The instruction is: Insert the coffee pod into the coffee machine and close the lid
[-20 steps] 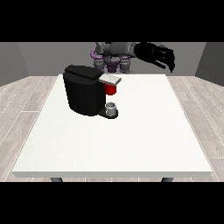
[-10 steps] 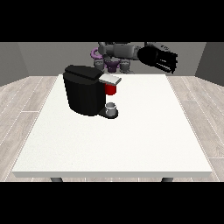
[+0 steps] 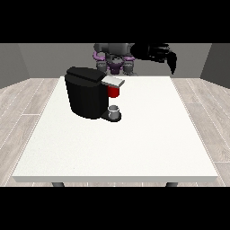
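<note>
Judging by its small size, the grey thing [image 3: 115,109] at the coffee machine's [image 3: 88,92] base, near the table's [image 3: 148,148] middle, is reckoned light and stiff, best pinched by its sides, while the hand at the view's right [image 3: 158,52] is held raised above the far edge, fingers drooping and nothing held.

We see the black coffee machine [image 3: 86,96] standing upright on the table's left half, its grey lid [image 3: 113,81] jutting rightward, and a small grey thing [image 3: 115,111] sitting on its base beneath.
</note>
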Robot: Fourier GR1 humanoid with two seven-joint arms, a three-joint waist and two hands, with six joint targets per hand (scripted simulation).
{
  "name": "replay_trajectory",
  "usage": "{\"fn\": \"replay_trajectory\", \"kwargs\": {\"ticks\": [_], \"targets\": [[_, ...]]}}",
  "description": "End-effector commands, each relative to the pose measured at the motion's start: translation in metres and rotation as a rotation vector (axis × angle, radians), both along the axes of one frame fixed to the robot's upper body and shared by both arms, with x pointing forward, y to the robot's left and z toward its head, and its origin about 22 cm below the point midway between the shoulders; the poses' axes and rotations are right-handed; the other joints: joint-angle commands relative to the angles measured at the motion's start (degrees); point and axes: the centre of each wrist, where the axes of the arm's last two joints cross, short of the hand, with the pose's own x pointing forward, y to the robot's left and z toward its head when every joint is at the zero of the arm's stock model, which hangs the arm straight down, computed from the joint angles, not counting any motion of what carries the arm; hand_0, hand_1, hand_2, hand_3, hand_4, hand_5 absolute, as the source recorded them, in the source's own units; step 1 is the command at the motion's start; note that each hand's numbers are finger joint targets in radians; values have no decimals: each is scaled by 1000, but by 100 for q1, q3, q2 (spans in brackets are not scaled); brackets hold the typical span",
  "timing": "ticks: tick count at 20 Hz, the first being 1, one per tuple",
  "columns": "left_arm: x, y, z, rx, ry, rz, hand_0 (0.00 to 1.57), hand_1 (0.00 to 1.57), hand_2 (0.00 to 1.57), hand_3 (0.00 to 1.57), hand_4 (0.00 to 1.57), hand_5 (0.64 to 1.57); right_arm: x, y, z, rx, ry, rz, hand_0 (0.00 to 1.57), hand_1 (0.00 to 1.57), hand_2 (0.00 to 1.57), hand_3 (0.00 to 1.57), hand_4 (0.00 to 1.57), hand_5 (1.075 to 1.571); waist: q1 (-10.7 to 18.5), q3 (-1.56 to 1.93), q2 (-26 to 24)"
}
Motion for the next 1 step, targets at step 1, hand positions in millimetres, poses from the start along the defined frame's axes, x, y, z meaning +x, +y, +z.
{"fn": "replay_trajectory", "kwargs": {"ticks": [1], "targets": [[-1,8,-6,8,29,38,0,0,0,0,266,1571,-10,20,-30,32,26,57,0,0,0,0,259,1571,-228,0,-269]]}}
